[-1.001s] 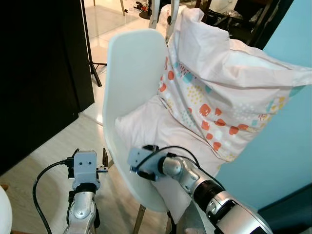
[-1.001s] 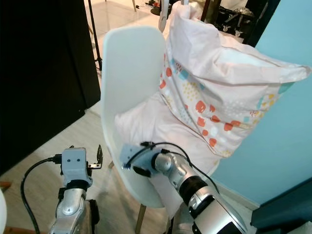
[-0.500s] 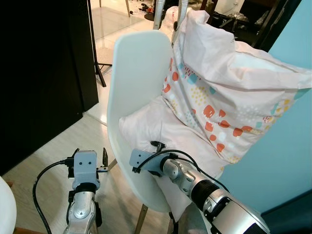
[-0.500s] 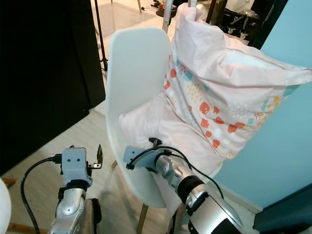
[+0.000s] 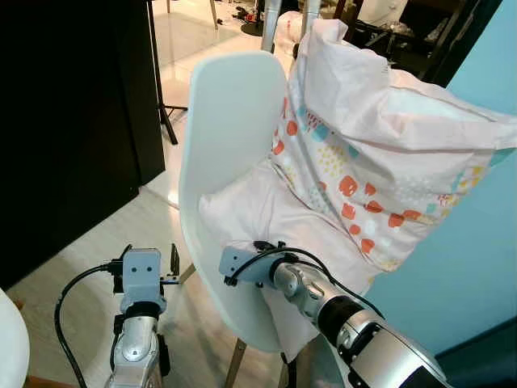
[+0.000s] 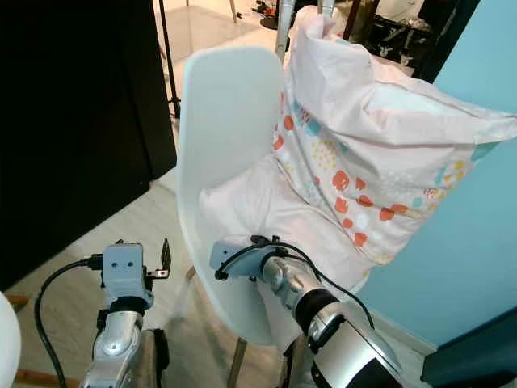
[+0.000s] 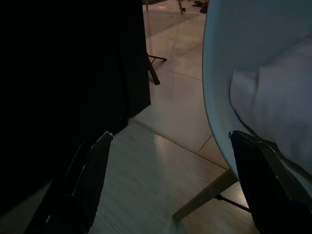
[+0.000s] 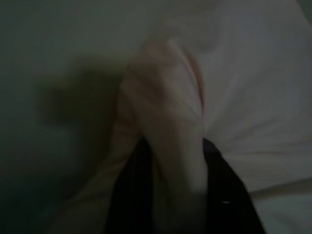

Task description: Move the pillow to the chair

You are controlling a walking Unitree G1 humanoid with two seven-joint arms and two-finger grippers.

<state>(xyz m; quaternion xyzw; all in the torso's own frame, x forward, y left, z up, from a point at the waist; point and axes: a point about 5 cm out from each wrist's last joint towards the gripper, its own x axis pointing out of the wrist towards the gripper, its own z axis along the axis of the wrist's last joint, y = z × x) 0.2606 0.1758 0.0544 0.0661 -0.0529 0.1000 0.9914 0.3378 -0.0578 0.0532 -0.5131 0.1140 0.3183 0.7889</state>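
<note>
Right pincer (image 8: pixel 170 190) is clenched on a fold of the pillow (image 5: pixel 380 153), low at the seat's front edge, both black fingers (image 8: pixel 129 195) pinching pink fabric between them. Pillow sits on the white chair (image 5: pixel 230 137), lower end slumped on the seat, upper patterned part leaning on the backrest and against the blue wall (image 5: pixel 477 242). Left pincer (image 7: pixel 170 180) is released, fingers spread, low beside the chair over the wood floor (image 5: pixel 73 250), not touching anything.
</note>
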